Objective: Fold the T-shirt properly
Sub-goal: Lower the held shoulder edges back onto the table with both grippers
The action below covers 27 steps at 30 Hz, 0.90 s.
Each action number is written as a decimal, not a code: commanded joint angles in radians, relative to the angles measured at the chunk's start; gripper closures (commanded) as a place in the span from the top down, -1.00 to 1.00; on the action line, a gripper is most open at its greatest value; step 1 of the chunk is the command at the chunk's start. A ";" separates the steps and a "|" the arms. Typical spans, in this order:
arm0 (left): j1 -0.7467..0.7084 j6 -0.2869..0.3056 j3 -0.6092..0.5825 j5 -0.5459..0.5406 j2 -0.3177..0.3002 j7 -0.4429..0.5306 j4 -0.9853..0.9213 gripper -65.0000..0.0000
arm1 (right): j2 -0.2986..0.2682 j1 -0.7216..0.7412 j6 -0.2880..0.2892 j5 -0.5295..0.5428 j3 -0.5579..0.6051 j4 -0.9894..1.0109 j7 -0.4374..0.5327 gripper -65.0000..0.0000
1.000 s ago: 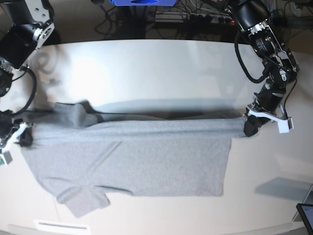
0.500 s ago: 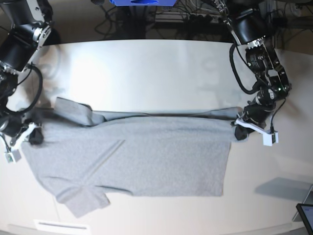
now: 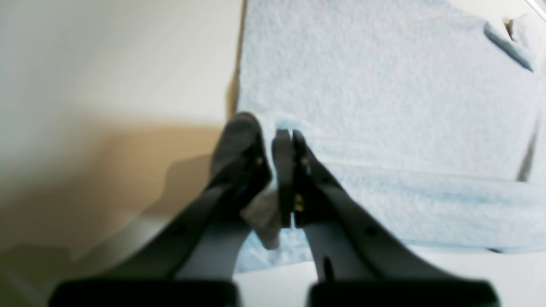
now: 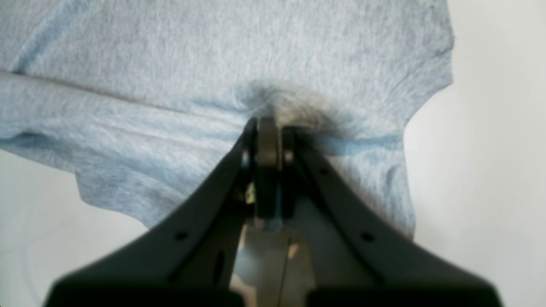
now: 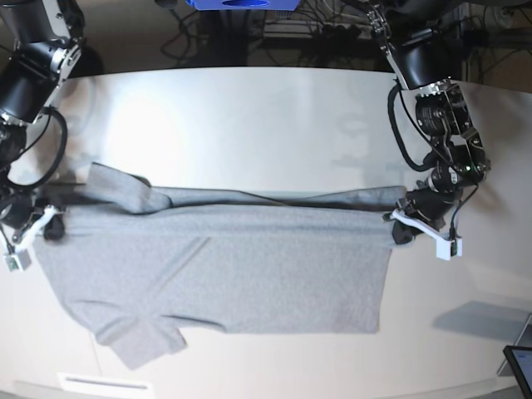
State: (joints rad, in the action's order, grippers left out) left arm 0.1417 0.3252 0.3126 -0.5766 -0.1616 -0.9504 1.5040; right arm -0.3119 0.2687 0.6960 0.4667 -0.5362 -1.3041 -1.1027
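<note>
The grey T-shirt (image 5: 224,270) lies plain side up across the white table (image 5: 249,116), its far edge doubled over into a long fold. My left gripper (image 5: 399,229) is shut on the hem corner at the shirt's right end. The left wrist view shows a wad of cloth pinched between the fingers of the left gripper (image 3: 268,132), with the T-shirt (image 3: 384,98) spread beyond. My right gripper (image 5: 50,229) is shut on the shoulder end at the left. Up close, the right gripper (image 4: 264,125) bunches the T-shirt (image 4: 192,64) at its tips.
A tablet corner (image 5: 519,366) pokes in at the front right. A white strip (image 5: 104,384) lies at the table's front left edge. A blue object (image 5: 241,4) and cables sit beyond the table's far edge.
My left gripper has carried the hem corner leftward and a little nearer. The right gripper has moved slightly down. The far fold hangs slacker between them.
</note>
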 commanded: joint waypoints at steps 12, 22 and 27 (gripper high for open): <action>0.054 0.073 -0.042 -0.010 -0.059 0.026 -0.007 0.60 | -0.028 0.024 0.002 0.008 -0.009 -0.058 0.083 0.77; -0.136 0.076 -0.051 0.019 -0.052 0.133 0.277 0.82 | -0.020 -0.145 0.002 0.007 -0.006 -0.426 0.075 0.52; -0.253 0.070 -0.053 0.278 -0.025 0.336 0.283 -0.34 | -0.020 -0.231 0.002 -0.024 -0.003 -0.455 0.083 0.41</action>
State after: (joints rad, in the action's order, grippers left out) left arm -0.1226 0.3958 0.2573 -0.2714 -0.1791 -0.6319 1.7721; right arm -0.3141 0.0147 0.6991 0.4278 -0.5362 -1.7386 -1.0466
